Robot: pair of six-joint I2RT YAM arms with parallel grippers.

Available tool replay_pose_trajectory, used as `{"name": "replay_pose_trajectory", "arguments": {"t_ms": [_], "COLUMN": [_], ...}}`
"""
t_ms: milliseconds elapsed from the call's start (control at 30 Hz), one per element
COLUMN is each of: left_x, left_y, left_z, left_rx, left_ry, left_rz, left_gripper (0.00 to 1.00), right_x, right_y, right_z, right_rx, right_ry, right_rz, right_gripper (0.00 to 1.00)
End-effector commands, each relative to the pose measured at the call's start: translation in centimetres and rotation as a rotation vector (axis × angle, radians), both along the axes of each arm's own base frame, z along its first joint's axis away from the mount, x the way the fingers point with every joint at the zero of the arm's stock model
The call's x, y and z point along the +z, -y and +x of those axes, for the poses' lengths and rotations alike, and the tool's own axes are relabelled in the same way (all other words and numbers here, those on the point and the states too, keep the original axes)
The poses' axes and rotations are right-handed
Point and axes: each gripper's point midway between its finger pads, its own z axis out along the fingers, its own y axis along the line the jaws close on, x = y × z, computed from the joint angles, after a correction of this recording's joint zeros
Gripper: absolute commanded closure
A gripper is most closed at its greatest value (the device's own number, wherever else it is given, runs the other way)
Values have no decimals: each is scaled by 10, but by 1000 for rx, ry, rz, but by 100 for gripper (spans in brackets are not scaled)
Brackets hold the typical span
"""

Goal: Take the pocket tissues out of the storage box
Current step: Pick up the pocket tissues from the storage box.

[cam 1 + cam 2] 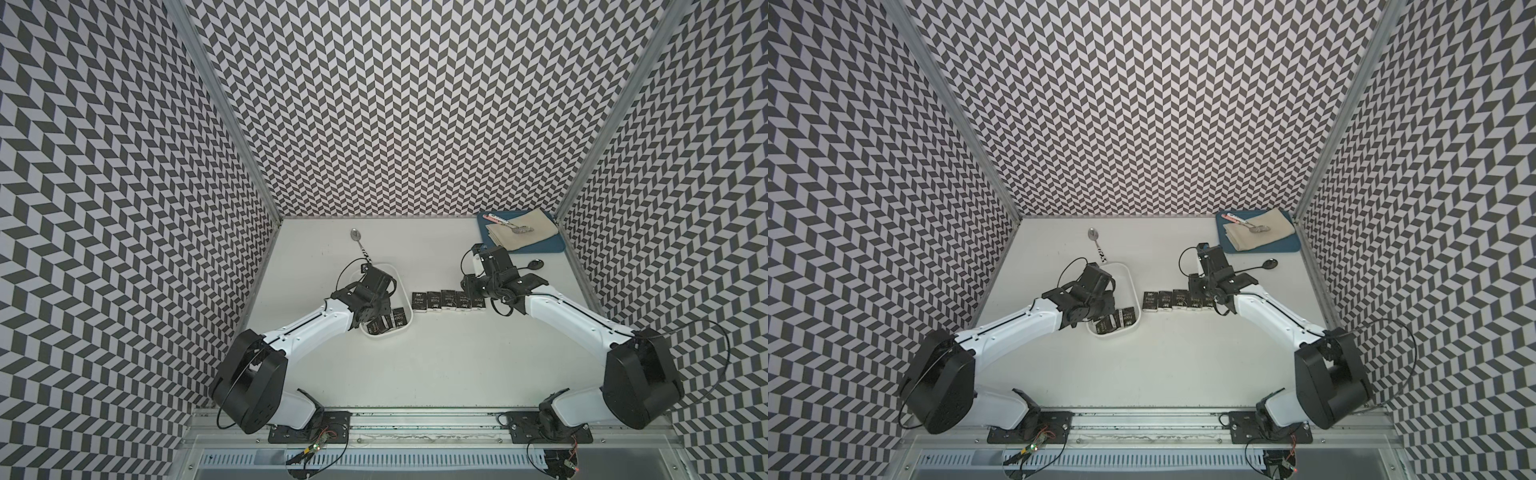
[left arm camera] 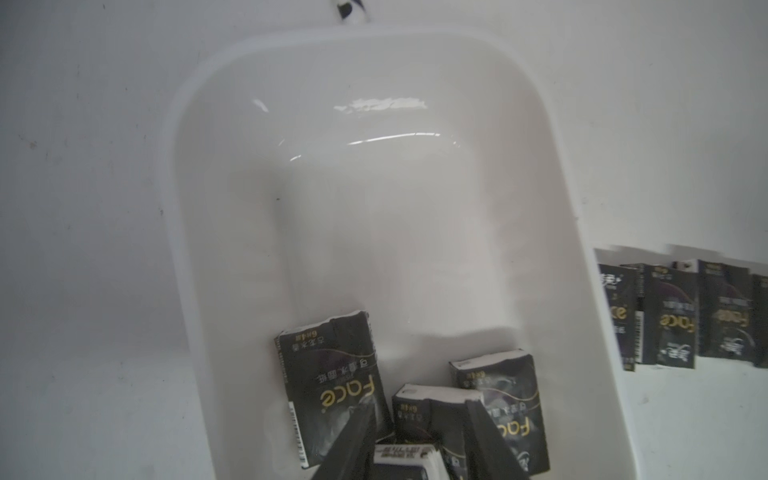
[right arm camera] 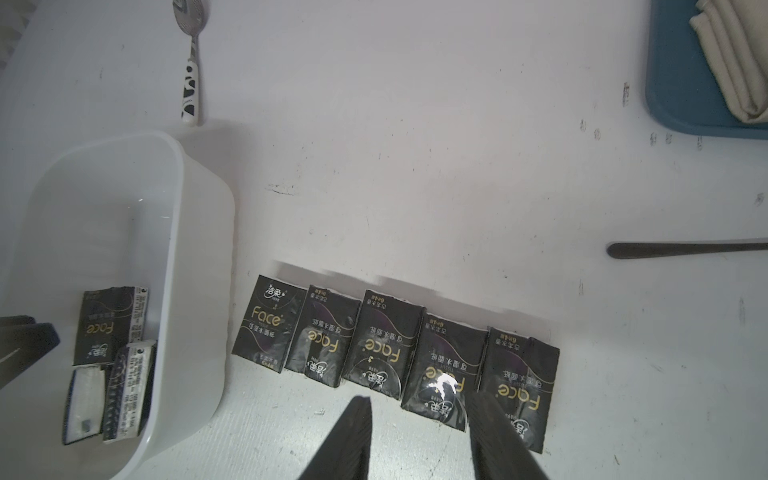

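Note:
The white storage box (image 1: 405,299) (image 1: 1134,291) (image 2: 374,208) (image 3: 199,249) stands left of centre. Several black pocket tissues (image 2: 328,386) (image 3: 108,324) are bunched at its near end, some lying flat and some on edge. My left gripper (image 2: 417,403) (image 1: 374,321) is down inside the box, open, its fingers on either side of a white-edged packet (image 2: 405,459). Several more packets (image 1: 449,300) (image 1: 1177,300) (image 3: 374,340) lie in a row on the table right of the box. My right gripper (image 3: 419,397) (image 1: 468,286) hovers open over the right end of that row, holding nothing.
A spoon with a black-and-white handle (image 1: 360,245) (image 3: 191,62) lies just behind the box. A black spoon (image 1: 534,264) (image 3: 685,249) rests behind the right arm. The blue tray (image 1: 540,248) (image 3: 673,83) with beige cloth sits in the back right corner.

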Motion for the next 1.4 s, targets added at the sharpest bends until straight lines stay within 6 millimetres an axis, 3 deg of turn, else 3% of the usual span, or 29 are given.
{"name": "replay_pose_trajectory", "arguments": {"t_ms": [0,500,767,833,1067,1367], "left_x": [-15,-53,-68,-65,-35,0], "left_y": [-12,-22,-22,-22,-19,-15], "left_z": [-2,4,3,4,24,37], "left_rx": [62,133,143,147,155,151], "left_ry": [-22,-68,-85,-77,-2,59], "left_rz": [52,128,107,102,82,64], "left_gripper": [61,67,86,93,100,100], "right_x": [9,7,12,13,17,19], "right_y": [-9,-11,-11,-11,-10,-11], "right_z": [10,6,5,4,3,-1], "right_rx": [10,28,30,28,25,26], "right_ry": [53,48,51,53,59,64], "right_rz": [45,47,57,54,56,56], "right_gripper": [56,56,56,56,56,56]}}
